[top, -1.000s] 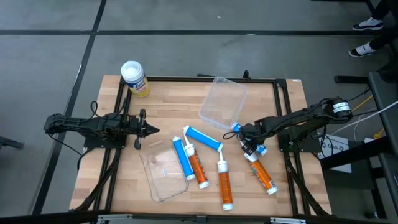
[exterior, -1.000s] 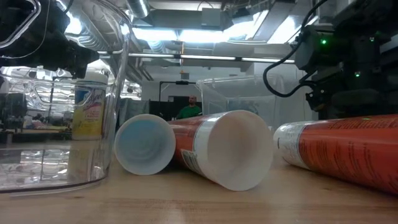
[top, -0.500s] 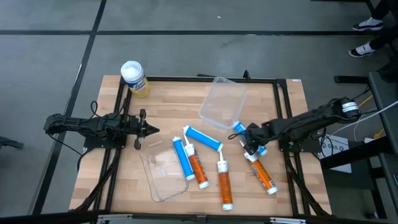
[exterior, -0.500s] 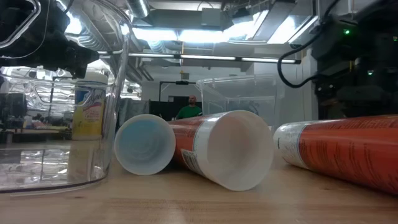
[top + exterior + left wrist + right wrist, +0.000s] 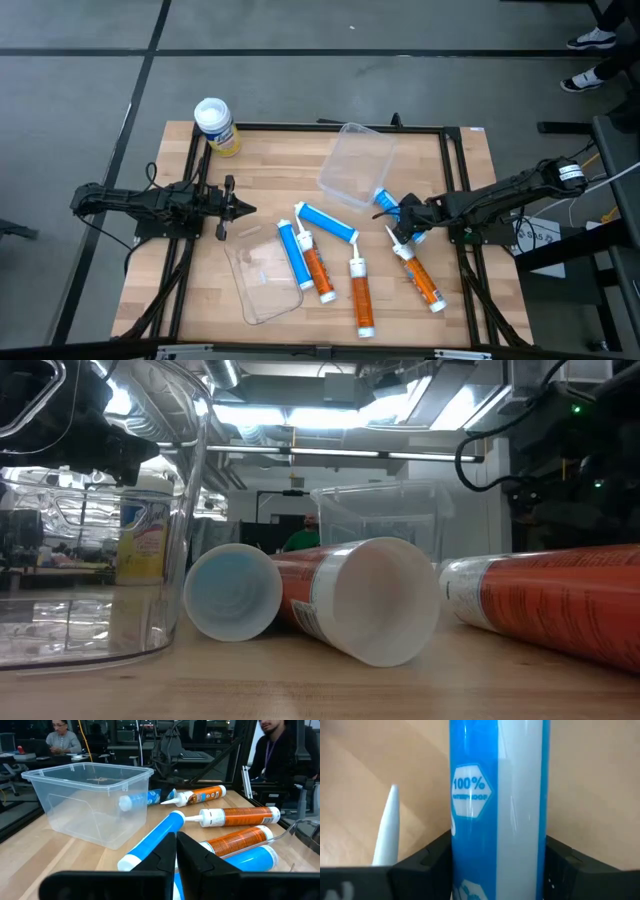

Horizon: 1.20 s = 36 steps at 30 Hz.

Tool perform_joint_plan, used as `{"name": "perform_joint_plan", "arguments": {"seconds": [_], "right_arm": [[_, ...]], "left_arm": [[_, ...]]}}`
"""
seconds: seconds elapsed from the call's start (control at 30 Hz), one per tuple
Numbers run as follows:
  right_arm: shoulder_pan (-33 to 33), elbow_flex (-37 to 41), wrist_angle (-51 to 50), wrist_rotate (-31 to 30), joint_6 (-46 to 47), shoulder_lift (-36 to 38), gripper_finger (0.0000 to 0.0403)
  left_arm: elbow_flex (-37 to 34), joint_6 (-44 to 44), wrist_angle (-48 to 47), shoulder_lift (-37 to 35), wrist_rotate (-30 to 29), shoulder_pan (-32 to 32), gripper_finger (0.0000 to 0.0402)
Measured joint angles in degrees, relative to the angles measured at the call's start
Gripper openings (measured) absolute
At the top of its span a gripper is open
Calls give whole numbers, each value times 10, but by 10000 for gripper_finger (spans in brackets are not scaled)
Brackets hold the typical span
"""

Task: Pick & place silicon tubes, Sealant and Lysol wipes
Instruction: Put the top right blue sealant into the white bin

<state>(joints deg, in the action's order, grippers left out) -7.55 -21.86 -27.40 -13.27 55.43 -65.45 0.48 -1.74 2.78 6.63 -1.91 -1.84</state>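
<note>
The right gripper's (image 5: 408,222) jaws grasp a blue tube (image 5: 497,805) beside the clear bin (image 5: 357,165). The left gripper's (image 5: 240,209) jaws are clenched on nothing, waiting at the desk's (image 5: 270,150) left side. The Lysol wipes (image 5: 216,126) stand at its far left corner.

A robotics lab or workshop: wooden bench (image 5: 262,165); exposed ceiling ducts (image 5: 330,415); people at desks (image 5: 64,740) behind.

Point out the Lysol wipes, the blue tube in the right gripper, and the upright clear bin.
Lysol wipes (image 5: 212,116): high view, on the white lid.
Blue tube (image 5: 497,815): right wrist view, on its printed body.
Clear bin (image 5: 357,166): high view, on its bare floor.
</note>
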Motion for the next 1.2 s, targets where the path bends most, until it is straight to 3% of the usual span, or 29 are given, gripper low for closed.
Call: {"name": "perform_joint_plan", "arguments": {"seconds": [0.1, 0.77, 1.2], "right_arm": [[6, 2, -2, -24, -6, 12, 216], [50, -2, -21, -14, -92, 145, 214], [54, -57, -172, 30, -92, 166, 214]], "left_arm": [[0, 0, 0, 0, 0, 0, 12], [0, 0, 0, 0, 0, 0, 8], [0, 0, 0, 0, 0, 0, 8]]}}
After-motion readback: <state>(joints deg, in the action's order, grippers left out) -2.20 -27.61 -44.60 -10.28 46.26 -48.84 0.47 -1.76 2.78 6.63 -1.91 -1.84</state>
